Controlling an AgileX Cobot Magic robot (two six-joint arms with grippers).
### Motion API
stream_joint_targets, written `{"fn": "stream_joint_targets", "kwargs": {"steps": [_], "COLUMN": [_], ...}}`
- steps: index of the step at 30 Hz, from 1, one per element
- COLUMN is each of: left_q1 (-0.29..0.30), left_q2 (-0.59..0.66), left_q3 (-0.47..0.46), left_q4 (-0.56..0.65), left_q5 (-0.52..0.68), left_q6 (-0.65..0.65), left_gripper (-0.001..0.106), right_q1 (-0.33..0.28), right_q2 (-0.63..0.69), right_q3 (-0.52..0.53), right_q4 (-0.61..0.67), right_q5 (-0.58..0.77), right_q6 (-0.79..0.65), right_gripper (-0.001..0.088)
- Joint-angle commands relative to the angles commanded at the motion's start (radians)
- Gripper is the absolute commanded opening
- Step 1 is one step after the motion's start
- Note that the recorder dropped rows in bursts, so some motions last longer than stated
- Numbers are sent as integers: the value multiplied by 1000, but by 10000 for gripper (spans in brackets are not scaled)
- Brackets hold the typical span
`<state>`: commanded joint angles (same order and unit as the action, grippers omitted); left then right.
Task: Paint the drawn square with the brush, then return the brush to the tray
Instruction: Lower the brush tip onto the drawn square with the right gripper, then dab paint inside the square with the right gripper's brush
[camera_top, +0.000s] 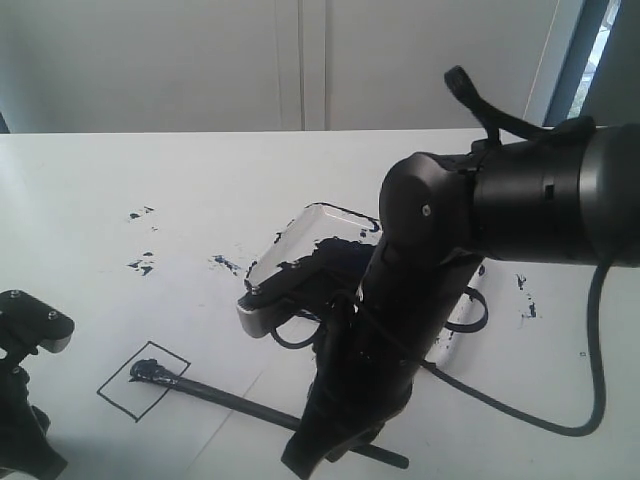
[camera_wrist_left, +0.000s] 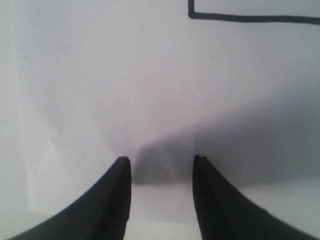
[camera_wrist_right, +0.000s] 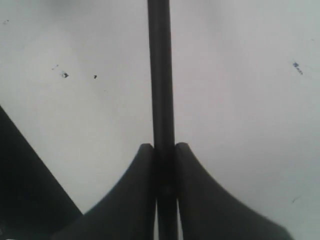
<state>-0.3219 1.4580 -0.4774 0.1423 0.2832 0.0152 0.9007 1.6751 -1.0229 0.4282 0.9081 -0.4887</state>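
So the brush (camera_top: 240, 402) was lying at a low slant over the paper. Its loaded tip sat on a dark blot inside the drawn square (camera_top: 122, 392), on the side nearer the tray (camera_top: 300, 225). The rest of the square was bare white inside its thin black outline. Following the shaft back, the right jaws were clenched tight on it. In the right wrist view it ran dead straight out from between the two fingers (camera_wrist_right: 140, 200), pinched with no gap on either side. In the exterior view a short bit of handle poked out past the right arm (camera_top: 420, 260). The tray sat beyond the square, smeared with dark paint and partly hidden behind that arm. Over on the other side, the left jaws were spread apart with nothing between them. They hung over plain paper, with one corner of the outline just beyond their tips. A few paint splatters (camera_top: 140, 265) dotted the white surface (camera_top: 200, 170) further out.
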Motion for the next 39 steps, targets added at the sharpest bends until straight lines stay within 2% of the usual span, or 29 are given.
{"fn": "stream_joint_targets", "kwargs": {"steps": [7,13,22,39], "left_q1": [0,0,0,0], "left_q2": [0,0,0,0], "left_q3": [0,0,0,0], "left_q4": [0,0,0,0], "left_q5": [-2,-2,0,-2], "left_q6": [0,0,4,7], "left_gripper": [455,455,455,455], "right_q1": [0,0,0,0], "right_q2": [10,10,10,10], "right_q3": [0,0,0,-4], "right_q4": [5,-3,-77,83], "right_q5": [-1,-79,-112,-25], "right_q6": [-6,29,109,-51], "right_gripper": [0,0,0,0]}}
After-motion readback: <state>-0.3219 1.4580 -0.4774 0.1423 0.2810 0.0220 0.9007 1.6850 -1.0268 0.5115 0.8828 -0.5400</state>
